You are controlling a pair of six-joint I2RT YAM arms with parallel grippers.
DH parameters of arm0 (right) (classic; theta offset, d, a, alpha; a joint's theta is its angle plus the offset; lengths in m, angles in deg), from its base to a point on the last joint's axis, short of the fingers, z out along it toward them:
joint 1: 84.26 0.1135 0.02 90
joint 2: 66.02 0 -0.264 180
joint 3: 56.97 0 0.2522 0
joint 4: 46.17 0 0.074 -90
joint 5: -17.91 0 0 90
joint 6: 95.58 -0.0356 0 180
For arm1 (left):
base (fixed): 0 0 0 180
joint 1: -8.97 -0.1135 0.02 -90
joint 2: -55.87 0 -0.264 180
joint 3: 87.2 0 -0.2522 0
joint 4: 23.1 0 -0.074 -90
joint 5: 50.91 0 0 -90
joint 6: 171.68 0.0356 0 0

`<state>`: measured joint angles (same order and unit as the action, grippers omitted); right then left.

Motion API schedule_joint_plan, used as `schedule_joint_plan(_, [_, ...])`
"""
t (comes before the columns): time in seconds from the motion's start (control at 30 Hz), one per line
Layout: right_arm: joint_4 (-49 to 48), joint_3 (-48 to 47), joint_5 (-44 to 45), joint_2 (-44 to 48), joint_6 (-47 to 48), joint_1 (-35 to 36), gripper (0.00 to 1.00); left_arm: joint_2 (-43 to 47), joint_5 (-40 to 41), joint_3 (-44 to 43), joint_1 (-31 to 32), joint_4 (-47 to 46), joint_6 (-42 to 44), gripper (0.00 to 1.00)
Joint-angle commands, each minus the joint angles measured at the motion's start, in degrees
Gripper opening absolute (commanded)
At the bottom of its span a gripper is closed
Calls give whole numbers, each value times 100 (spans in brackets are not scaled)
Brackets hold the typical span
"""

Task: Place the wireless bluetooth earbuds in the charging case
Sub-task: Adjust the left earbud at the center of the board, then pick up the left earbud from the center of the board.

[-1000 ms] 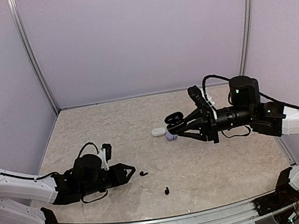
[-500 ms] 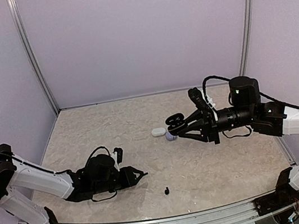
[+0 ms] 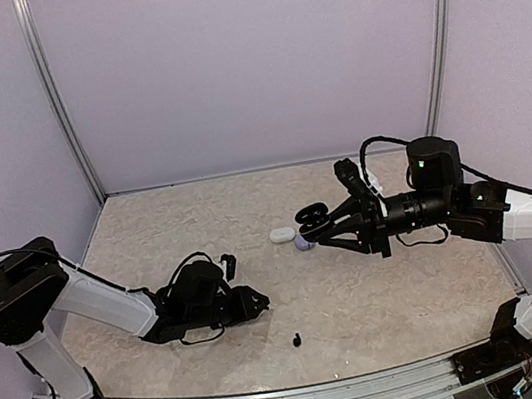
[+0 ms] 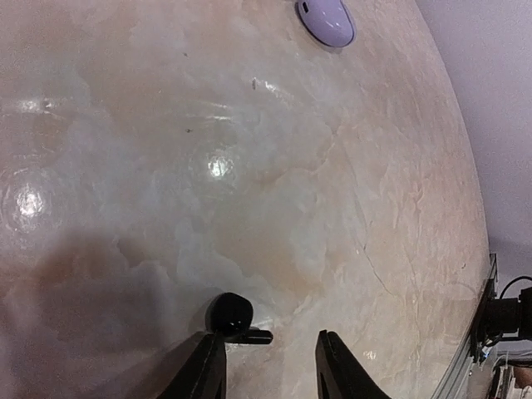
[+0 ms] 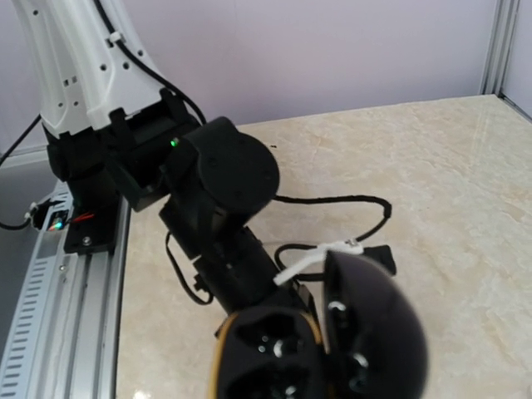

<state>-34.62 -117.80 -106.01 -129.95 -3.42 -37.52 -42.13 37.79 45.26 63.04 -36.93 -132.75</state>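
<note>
Step in hand, by the look of it: pick of black earbud (image 4: 230,313) off the tabletop (image 4: 274,166) with left gripper (image 4: 270,342).
- Low over the surface, jaws part open, nothing clamped yet.
- Bud body right at the tip of 1 finger (image 4: 208,370), stem poking across the mouth of the gap, clear space to the other finger.

Over on the far side: right gripper (image 3: 319,227) raised off the tabletop, jaws pinched narrow on the open black charging case (image 3: 311,216).
- Just beside it: lavender case (image 3: 304,244) and white case (image 3: 282,234).
- Loose near the front edge, well apart from both grippers: 2nd black earbud (image 3: 296,338).
- No other earbuds visible.

To do it well:
- Shift sideways and ease forward to put the bud mid-gap; 1-sided contact likely to flick it away.
- Grip across the round body, not the thin stem.
- Keep tips skimming the glossy tabletop without digging in.
- Close slowly, lift straight, confirm hold before heading for the case.
- Note stem direction for the well.
</note>
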Motion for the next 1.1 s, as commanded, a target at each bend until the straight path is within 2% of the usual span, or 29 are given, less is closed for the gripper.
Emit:
schedule_joint_plan(0.0, [8, 35, 44, 117, 75, -60, 5, -298, -132, -458, -28, -3, 349, 38])
schedule_joint_plan(0.2, [33, 36, 38, 120, 88, -69, 4, -678, -136, -1043, -202, 423, 915, 38])
schedule_joint_plan(0.33, [127, 10, 73, 156, 123, -69, 4, -476, 15, -1271, -331, 1039, 1412, 37])
schedule_joint_plan(0.4, [174, -3, 90, 172, 132, -69, 4, -337, 86, -1519, -380, 1615, 1935, 37])
schedule_joint_plan(0.5, [187, -26, 135, 186, 143, -71, 4, -228, 42, -2259, -463, 2983, 2823, 38])
schedule_joint_plan(0.67, [363, -77, 187, 227, 145, -80, 4, -624, -319, -3379, -402, 4766, 3870, 39])
schedule_joint_plan(0.93, [460, -110, 209, 248, 139, -86, 4, -1466, -415, -4680, -143, 6111, 4381, 41])
schedule_joint_plan(1.07, [474, -101, 225, 266, 136, -86, 4, -1848, -257, -5140, -95, 6500, 4431, 37])
